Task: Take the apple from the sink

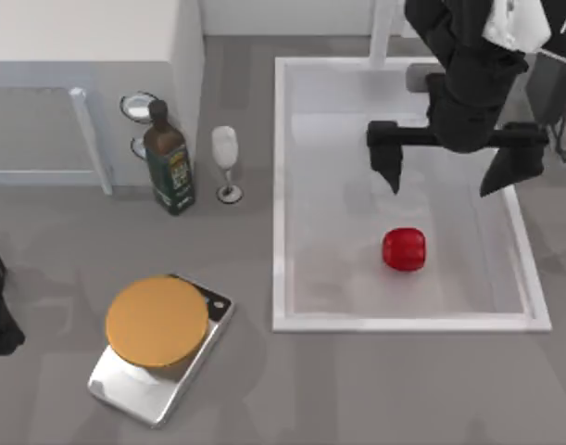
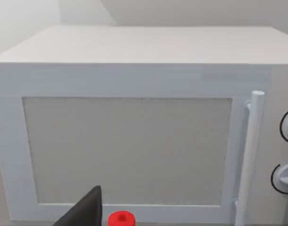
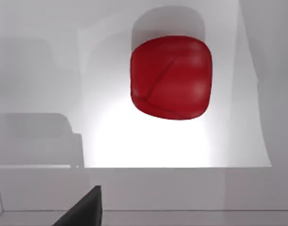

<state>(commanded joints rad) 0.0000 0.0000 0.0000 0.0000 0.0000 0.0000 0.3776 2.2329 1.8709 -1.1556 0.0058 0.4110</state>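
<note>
— Grey tabletop [image 1: 357, 389] all round. What's on it, counted from the left?

— One white microwave [image 1: 88, 83] at ten o'clock, with two round knobs [image 1: 137, 107] on its right face. My left arm sits parked at the table's far left edge, about nine o'clock; I cannot tell how its fingers stand. Next, one dark oil bottle [image 1: 168, 159] and one clear wine glass [image 1: 226, 162], standing side by side, near but apart. At seven o'clock, one silver kitchen scale [image 1: 157, 348] with a round orange top.

— And the right half?

— One sink [image 1: 279, 185], white-rimmed. One apple [image 1: 404, 248] lies on its floor, toward six o'clock within the basin, well apart from every wall.

— Anything over it?

— The right gripper [image 1: 452, 174] hangs above the basin at one o'clock, its two black fingers [image 1: 388, 158] spread wide and grasping nothing. The apple lies just toward six o'clock of the gap between them, with nothing covering it. A grey drain fitting [image 1: 417, 78] sits at the basin's twelve o'clock wall, partly hidden by the arm.
</note>
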